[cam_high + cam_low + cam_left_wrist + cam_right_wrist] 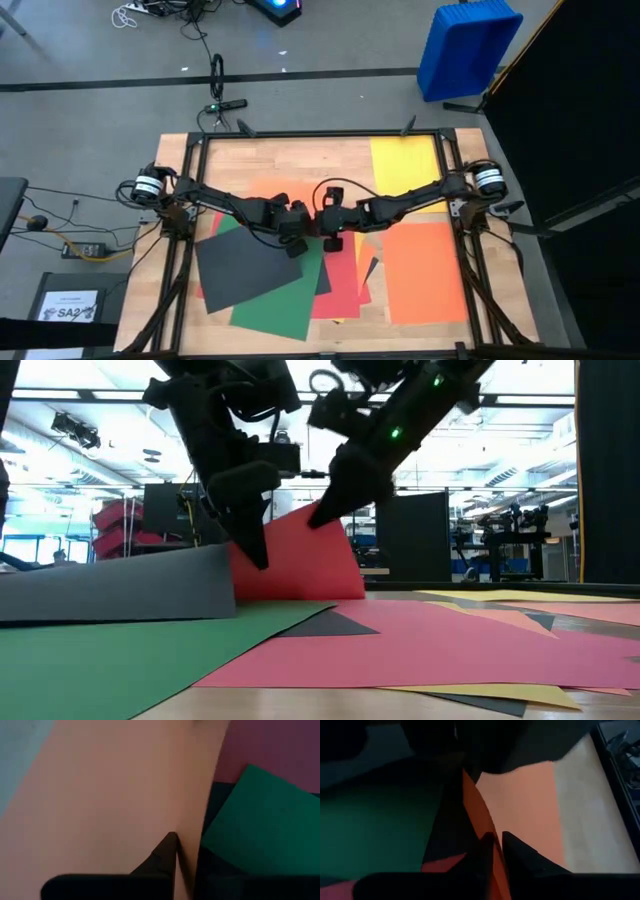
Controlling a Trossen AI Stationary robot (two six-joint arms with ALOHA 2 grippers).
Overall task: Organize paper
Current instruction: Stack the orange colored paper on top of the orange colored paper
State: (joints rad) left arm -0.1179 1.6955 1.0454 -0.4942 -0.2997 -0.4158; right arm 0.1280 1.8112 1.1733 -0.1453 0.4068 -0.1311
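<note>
Holding one orange sheet (300,565) upright between them, both grippers met over the middle of the wooden table (300,165). The left gripper (252,550) was fully closed on the sheet's lower edge, and the right gripper (325,510) pinched its upper corner, with the fingers almost together. The other paper lay loose around them: a dark grey sheet (245,268) over a green sheet (275,310), an orange sheet (425,275) and a yellow sheet (405,160) further away.

I judged that the risk was tearing or creasing (thin paper held at two points tolerates little pulling). If the arms moved apart or twisted differently, the sheet could rip, or it could slip from one pinch and fall crooked. Its hanging edge could also drag on the sheets below and disorder them.
</note>
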